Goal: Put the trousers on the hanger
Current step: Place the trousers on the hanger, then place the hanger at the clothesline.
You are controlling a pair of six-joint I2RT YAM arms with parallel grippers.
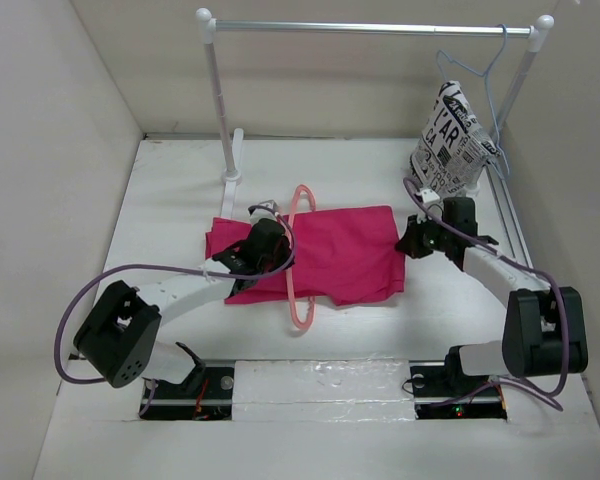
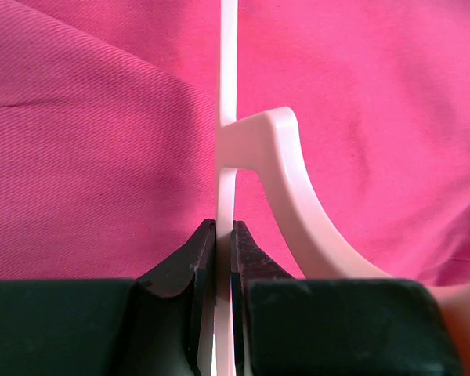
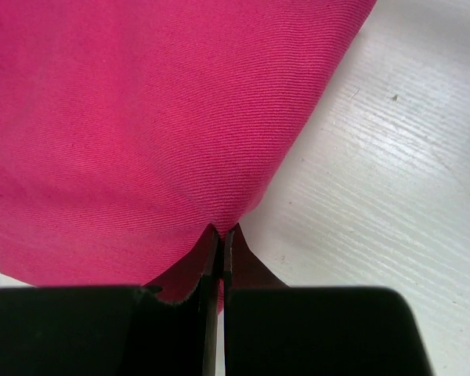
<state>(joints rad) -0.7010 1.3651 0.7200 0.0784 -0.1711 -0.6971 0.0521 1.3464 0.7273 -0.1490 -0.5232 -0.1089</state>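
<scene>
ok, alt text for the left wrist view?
The left gripper is shut on a thin bar of the salmon-pink hanger, seen edge-on running straight up the frame, with a thicker curved arm branching off to the right. Magenta trousers fabric fills the whole background.

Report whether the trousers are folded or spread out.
Folded: the trousers lie as one compact rectangle on the table, with no separate legs showing.

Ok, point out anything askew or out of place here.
The white garment hangs bunched and tilted off the blue hanger at the right end of the rail. Otherwise nothing stands out: trousers lie flat, salmon hanger across them.
</scene>
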